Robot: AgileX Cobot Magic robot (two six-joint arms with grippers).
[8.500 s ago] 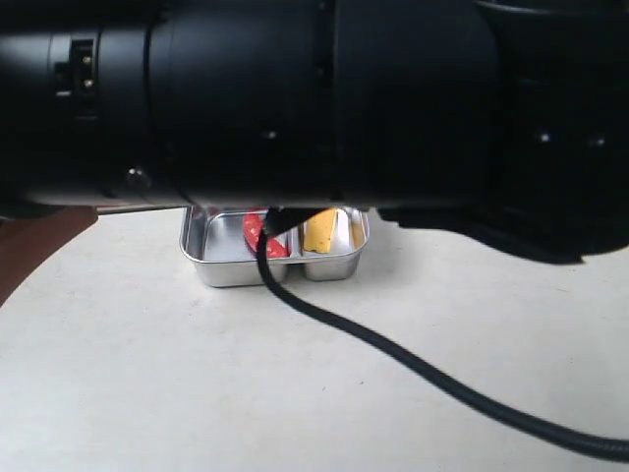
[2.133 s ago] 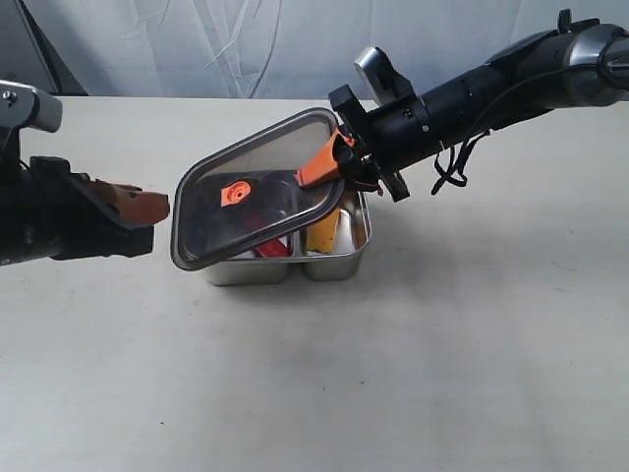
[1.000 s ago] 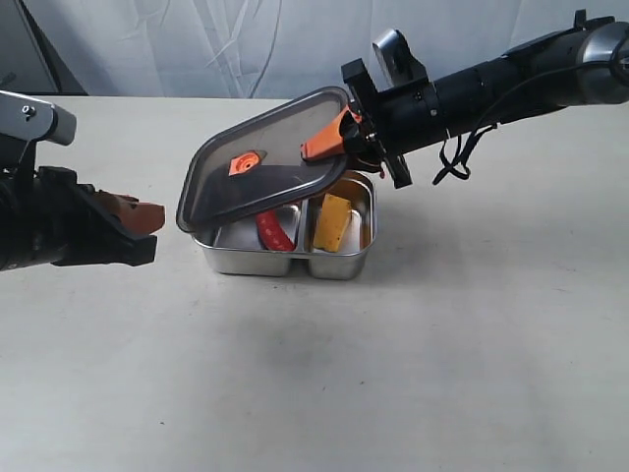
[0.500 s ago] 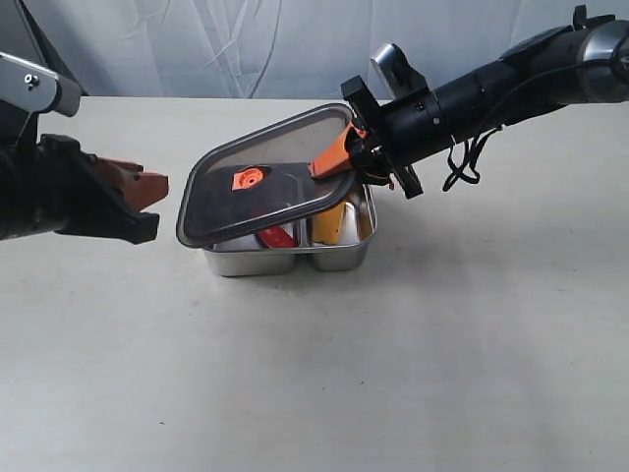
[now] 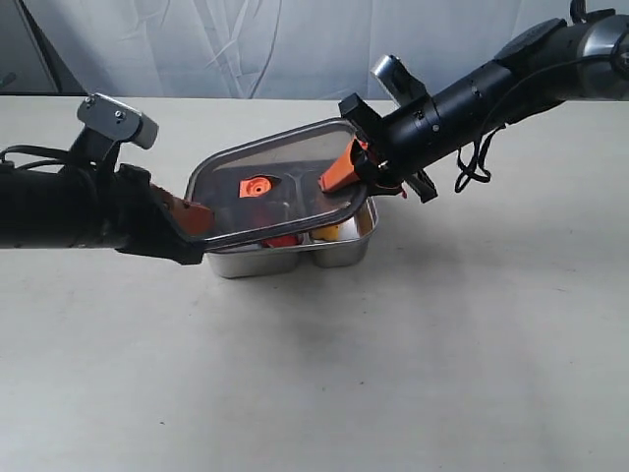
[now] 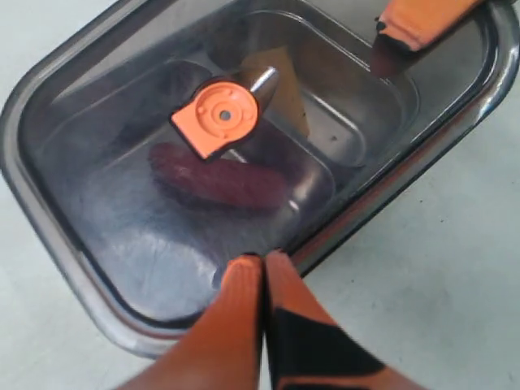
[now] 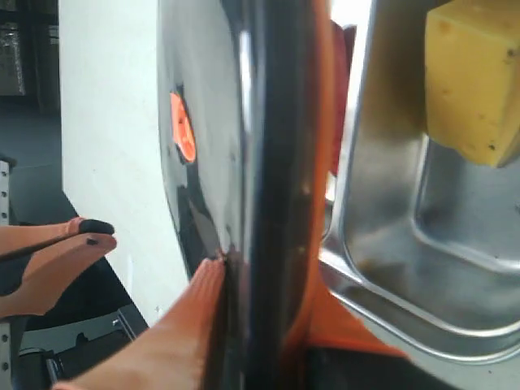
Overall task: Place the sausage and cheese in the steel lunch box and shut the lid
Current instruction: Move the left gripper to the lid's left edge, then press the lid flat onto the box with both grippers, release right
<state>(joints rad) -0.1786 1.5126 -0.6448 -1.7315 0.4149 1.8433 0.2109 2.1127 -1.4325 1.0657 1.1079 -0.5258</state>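
Exterior view has the lid [image 5: 270,192] tilted over the steel lunch box [image 5: 339,254], raised toward 3 o'clock and overhanging toward 9 o'clock, with the sausage [image 5: 280,239] and the cheese [image 5: 327,232] beneath it in separate compartments. If it is let go while skewed, the lid could land cocked on the box or slide off toward 9 o'clock. At 2 o'clock the right gripper [image 5: 344,175] pinches the lid's edge, its jaws narrowly parted around it. The left gripper [image 5: 197,218] is fully closed and empty, its tips touching the lid near 8 o'clock.

Matte cream tabletop [image 5: 324,393] — a wrinkled white sheet [image 5: 246,44] hanging along its far edge.
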